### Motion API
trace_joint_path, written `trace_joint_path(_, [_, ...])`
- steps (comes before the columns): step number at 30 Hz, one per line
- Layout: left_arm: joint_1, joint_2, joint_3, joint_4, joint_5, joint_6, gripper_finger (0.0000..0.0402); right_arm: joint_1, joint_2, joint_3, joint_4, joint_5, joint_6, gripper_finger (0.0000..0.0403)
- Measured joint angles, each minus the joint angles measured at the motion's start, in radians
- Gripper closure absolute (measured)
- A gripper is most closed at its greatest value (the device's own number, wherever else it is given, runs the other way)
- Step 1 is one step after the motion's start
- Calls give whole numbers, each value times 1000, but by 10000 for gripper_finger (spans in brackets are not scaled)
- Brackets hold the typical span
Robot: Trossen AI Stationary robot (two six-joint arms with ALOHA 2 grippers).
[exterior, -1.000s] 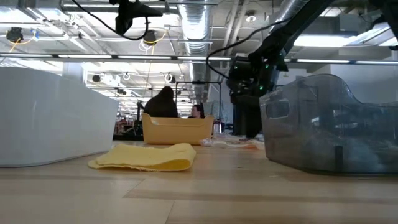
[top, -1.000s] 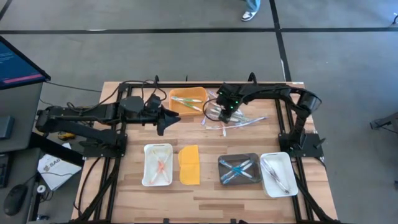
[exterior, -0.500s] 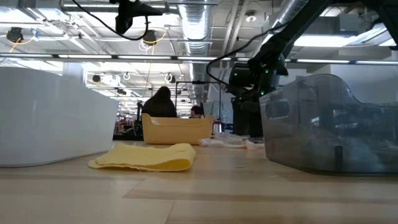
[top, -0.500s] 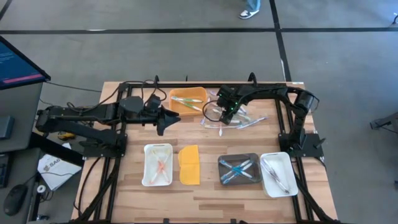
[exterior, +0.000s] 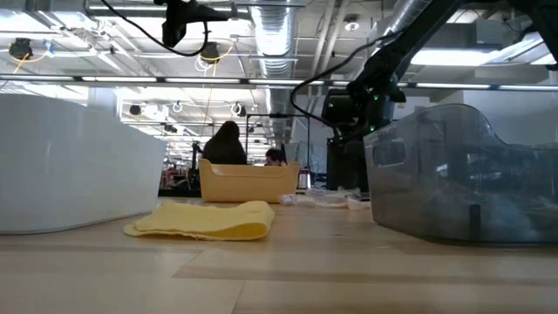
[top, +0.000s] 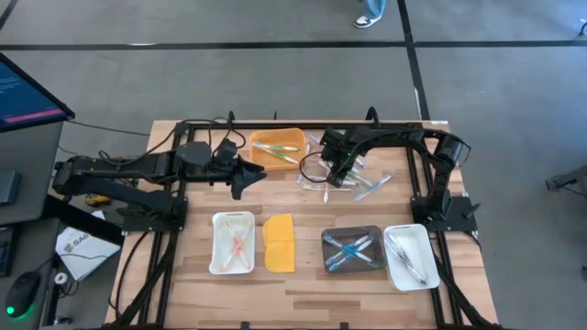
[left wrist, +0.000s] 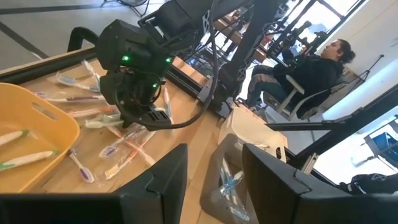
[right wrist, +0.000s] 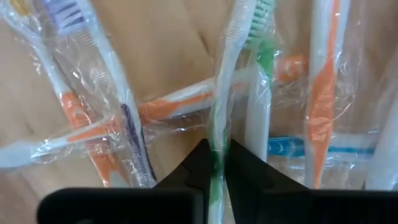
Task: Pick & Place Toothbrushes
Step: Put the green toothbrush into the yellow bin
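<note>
A loose pile of toothbrushes (top: 359,176) in clear wraps lies on the wood at the table's far middle. My right gripper (top: 338,171) stands over it, pointing down, shut on a green-and-white toothbrush (right wrist: 219,93). Around that one lie orange (right wrist: 323,93), purple and blue ones. More toothbrushes lie in the yellow-orange bin (top: 278,149). My left gripper (top: 249,176) hangs open above the table, left of the bin, with nothing between its fingers. My right gripper pinches the green-and-white toothbrush by its wrapped handle (right wrist: 216,144) between its two fingers (right wrist: 198,163), one on each long side. The fingers come from above, pointing down. The toothbrush still lies in the pile, over an orange one.
Along the near side stand a white tray (top: 233,244) with orange toothbrushes, a folded yellow cloth (top: 280,243), a grey tray (top: 352,249) with blue ones and a white tray (top: 409,258) with pale ones. A person sits in the room beyond the table (left wrist: 311,68).
My right gripper has tipped over the pile and settled a little lower and toward the table's right edge. A few toothbrushes at the pile's right side have shifted.
</note>
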Motion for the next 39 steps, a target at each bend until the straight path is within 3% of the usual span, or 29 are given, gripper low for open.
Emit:
trace_joint_path(29, [0, 0, 0, 1, 0, -1, 253, 9, -291, -1, -42, -4, 141, 390])
trace_joint_path(39, [8, 0, 0, 9, -2, -6, 253, 8, -366, 0, -7, -84, 243, 389])
